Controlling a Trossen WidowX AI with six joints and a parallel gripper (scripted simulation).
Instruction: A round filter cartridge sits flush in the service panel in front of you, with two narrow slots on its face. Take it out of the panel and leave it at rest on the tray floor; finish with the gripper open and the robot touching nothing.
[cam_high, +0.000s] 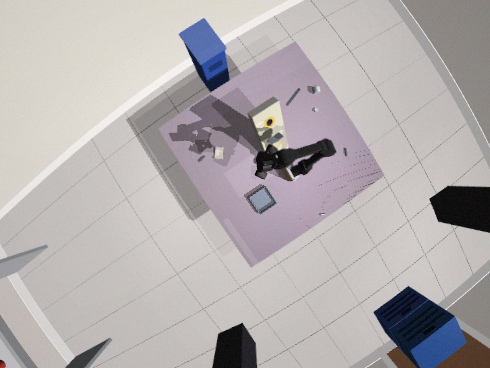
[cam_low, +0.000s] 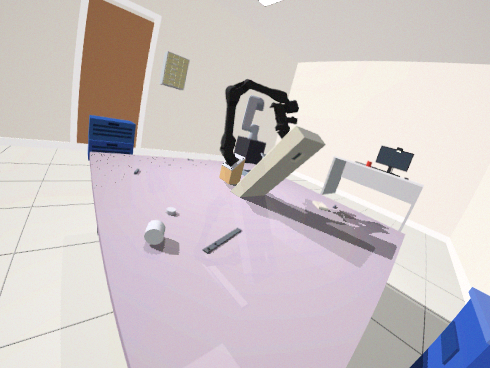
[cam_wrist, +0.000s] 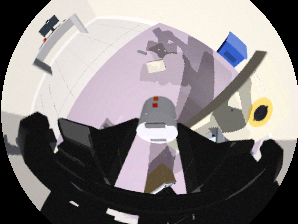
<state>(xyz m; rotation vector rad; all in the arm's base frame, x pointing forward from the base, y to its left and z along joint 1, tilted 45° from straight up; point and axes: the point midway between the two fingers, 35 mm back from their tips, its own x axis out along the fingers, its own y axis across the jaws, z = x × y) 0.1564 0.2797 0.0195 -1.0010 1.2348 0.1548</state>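
Note:
The cream service panel (cam_high: 265, 116) (cam_low: 280, 167) stands tilted on the lilac table. Its round socket (cam_high: 270, 121) (cam_wrist: 261, 111), ringed in yellow, is dark and hollow. My gripper (cam_high: 261, 167) (cam_low: 283, 129) (cam_wrist: 157, 124) is off the panel's face, above the table. It is shut on the round grey filter cartridge (cam_wrist: 157, 113), which shows two red marks on its face in the wrist view. The top and exterior views do not show the cartridge clearly. The square grey-blue tray (cam_high: 260, 200) lies on the table below the gripper in the top view, with nothing in it.
A white cylinder (cam_low: 155, 232) (cam_high: 313, 90), a small disc (cam_low: 171, 211) and a grey bar (cam_low: 222, 240) (cam_high: 293, 96) lie on the table. A beige block (cam_high: 218, 152) lies left of the panel. The arm's base (cam_low: 231, 173) stands behind the panel. A blue cabinet (cam_high: 205, 52) stands by the table's far corner.

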